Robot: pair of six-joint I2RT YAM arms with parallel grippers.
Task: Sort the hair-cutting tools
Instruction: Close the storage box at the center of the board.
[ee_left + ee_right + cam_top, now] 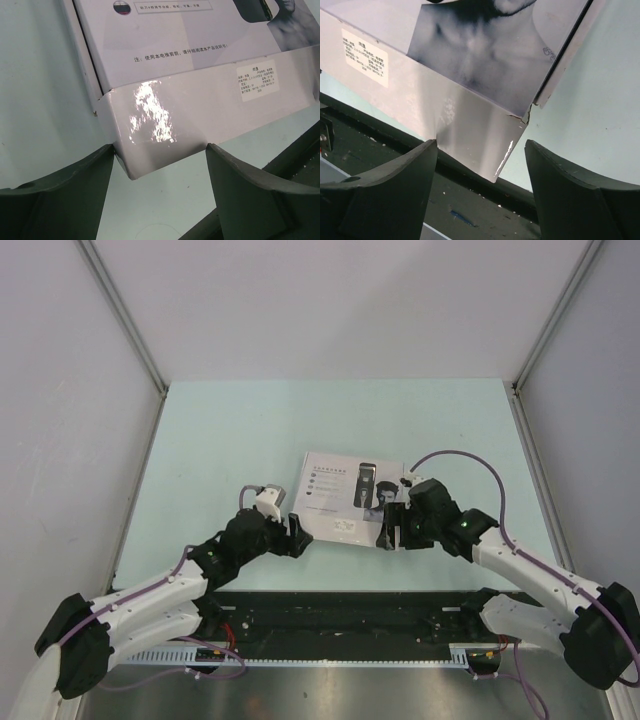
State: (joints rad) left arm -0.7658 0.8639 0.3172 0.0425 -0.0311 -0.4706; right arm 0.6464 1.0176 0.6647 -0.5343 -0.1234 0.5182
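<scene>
A flat white box with a printed lid (350,498) lies shut on the pale green table. The clipper, comb guards, cable and brush are out of view. My left gripper (297,536) is open at the box's near left corner (145,135), which sits between its fingers (65,185). My right gripper (389,530) is open at the box's near right corner (480,130), which sits between its fingers (570,185). Neither gripper is closed on the box.
A black rail (340,612) runs along the table's near edge just below the box and both grippers. Grey walls stand left, right and behind. The table (250,430) stretches beyond the box.
</scene>
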